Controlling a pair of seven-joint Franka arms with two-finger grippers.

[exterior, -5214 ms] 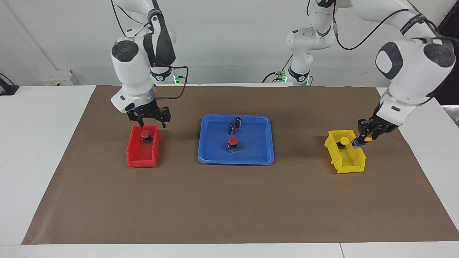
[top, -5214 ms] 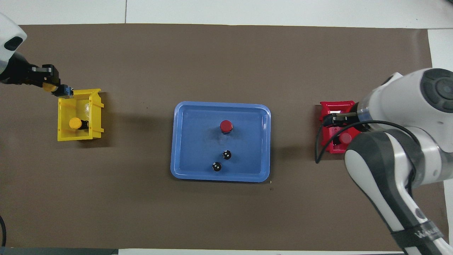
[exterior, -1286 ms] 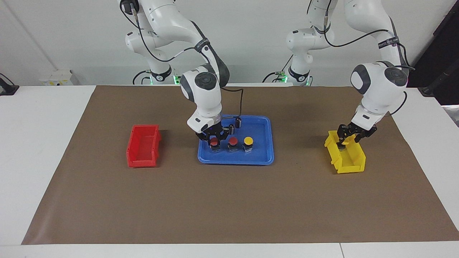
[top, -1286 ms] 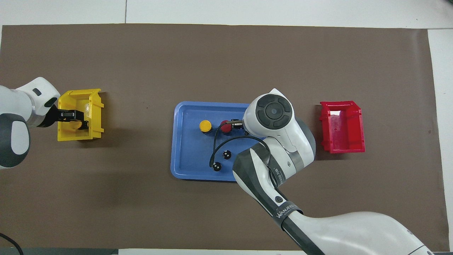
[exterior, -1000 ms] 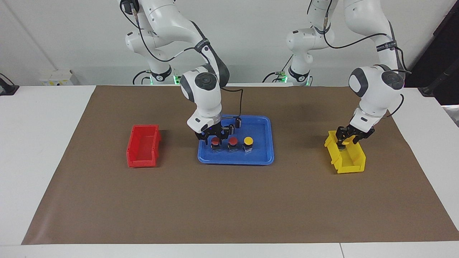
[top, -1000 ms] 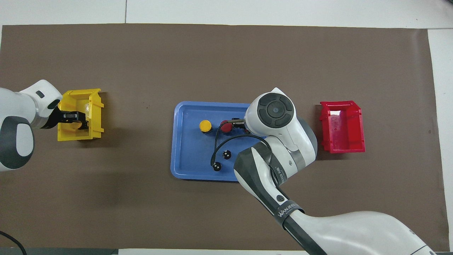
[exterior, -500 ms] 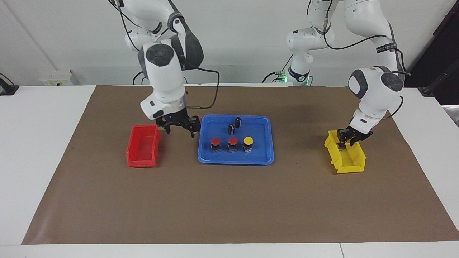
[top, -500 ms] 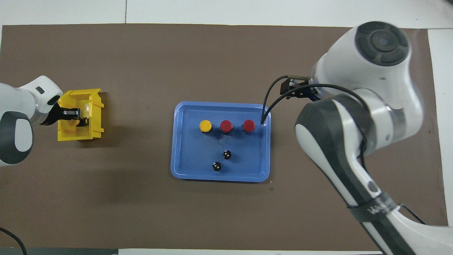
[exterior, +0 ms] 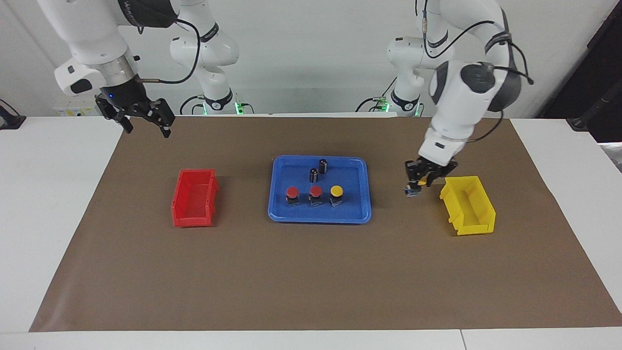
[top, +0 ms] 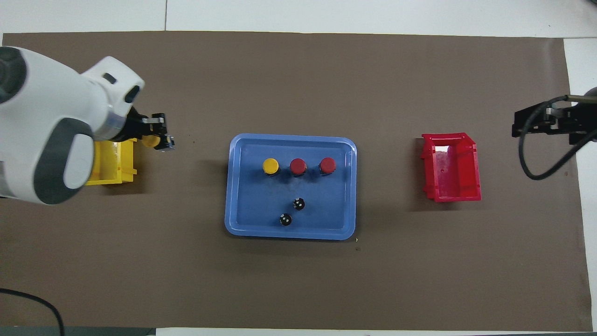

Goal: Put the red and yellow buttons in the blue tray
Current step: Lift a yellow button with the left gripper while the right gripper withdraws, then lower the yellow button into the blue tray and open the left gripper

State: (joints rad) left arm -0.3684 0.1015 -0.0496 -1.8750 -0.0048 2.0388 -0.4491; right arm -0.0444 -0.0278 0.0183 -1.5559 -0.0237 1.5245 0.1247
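Observation:
The blue tray (exterior: 319, 217) (top: 239, 186) lies mid-table. In it stand two red buttons (exterior: 291, 193) (exterior: 316, 192) and one yellow button (exterior: 336, 191) in a row; the overhead view shows them as yellow, red (top: 298, 165) and red. My left gripper (exterior: 422, 183) (top: 159, 138) is shut on the second yellow button (exterior: 424, 183) (top: 150, 140) and holds it in the air over the mat between the yellow bin and the tray. My right gripper (exterior: 146, 124) (top: 527, 125) is open, empty and raised over the mat's edge at the right arm's end.
Two dark capless cylinders (exterior: 314, 175) (exterior: 323, 165) stand in the tray, nearer to the robots than the buttons. The yellow bin (exterior: 469, 208) (top: 112, 161) sits toward the left arm's end. The red bin (exterior: 194, 197) (top: 451, 168) sits toward the right arm's end.
My left gripper has lifted the yellow button out of the yellow bin and carried it toward the tray. My right gripper has risen and drawn back toward the right arm's end.

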